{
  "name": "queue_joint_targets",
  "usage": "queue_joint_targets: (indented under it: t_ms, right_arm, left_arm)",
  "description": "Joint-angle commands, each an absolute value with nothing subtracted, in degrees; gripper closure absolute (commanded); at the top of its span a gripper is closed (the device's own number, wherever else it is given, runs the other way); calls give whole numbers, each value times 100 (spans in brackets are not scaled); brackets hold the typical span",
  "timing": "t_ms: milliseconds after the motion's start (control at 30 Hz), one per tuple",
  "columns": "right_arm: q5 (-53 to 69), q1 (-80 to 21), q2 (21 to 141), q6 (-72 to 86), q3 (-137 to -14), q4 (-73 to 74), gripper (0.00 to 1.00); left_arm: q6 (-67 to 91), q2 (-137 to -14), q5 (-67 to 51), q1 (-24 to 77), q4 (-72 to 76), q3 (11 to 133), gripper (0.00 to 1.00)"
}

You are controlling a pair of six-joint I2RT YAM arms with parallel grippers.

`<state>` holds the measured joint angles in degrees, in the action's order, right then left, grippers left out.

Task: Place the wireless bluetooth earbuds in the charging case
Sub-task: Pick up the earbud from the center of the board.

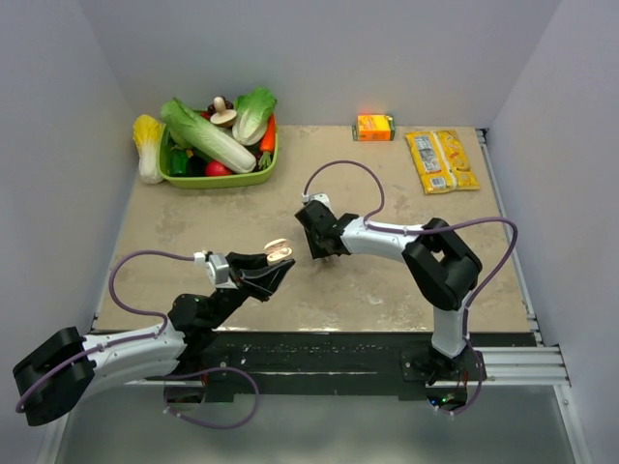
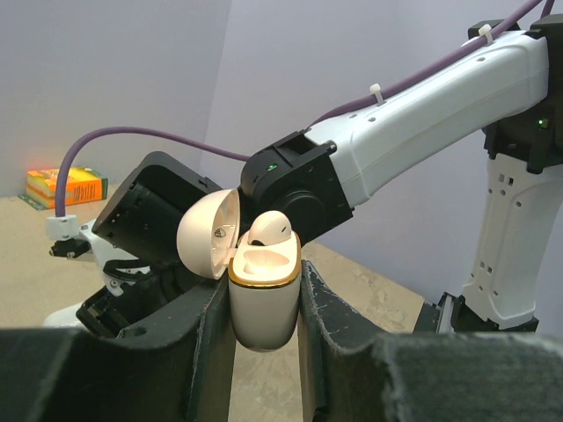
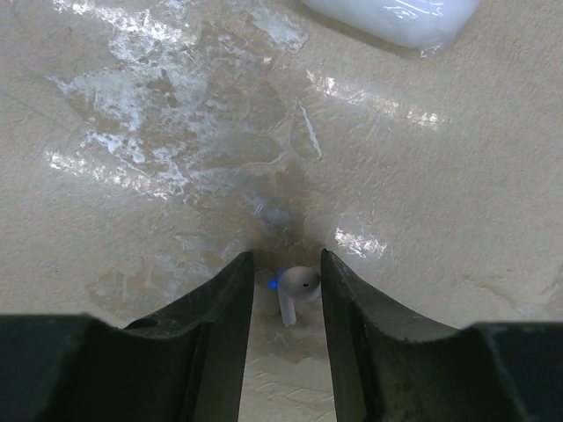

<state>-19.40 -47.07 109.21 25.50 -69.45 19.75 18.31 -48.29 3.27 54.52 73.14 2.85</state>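
Left fingers [image 2: 211, 352] clench the open charging case [image 2: 264, 303]. Right fingers [image 3: 220, 334] spread around a tiny earbud [image 3: 297, 288] that looks slippery; pinch its round head softly.

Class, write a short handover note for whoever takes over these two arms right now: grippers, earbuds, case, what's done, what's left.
Left gripper: shut on the case, held up with its lid open.
Right gripper: open, low over the table, fingers either side of the second earbud, not clamped yet.
Done: the first earbud sits in the case.
Left: grasp the second earbud, carry it over, seat it in the free slot.
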Motion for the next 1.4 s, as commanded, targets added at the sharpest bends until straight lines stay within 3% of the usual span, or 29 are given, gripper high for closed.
queue_joint_targets:
  t_ms: [0, 533, 1033, 1367]
  right_arm:
    - [-1767, -4641, 11171, 2338, -7277, 2487, 59]
    - [-1784, -4579, 11365, 1943, -7646, 3366, 58]
    - [-1556, -4588, 11470, 1898, -7515, 3314, 59]
    - [-1336, -4588, 11364, 1925, -7199, 3182, 68]
  left_arm:
    - [1881, -4738, 378, 5484, 9448, -835, 100]
    - [1854, -4685, 352, 5484, 9422, -853, 100]
    - [1934, -4755, 308, 5493, 9545, -870, 100]
    - [1916, -4667, 334, 5493, 9483, -905, 100]
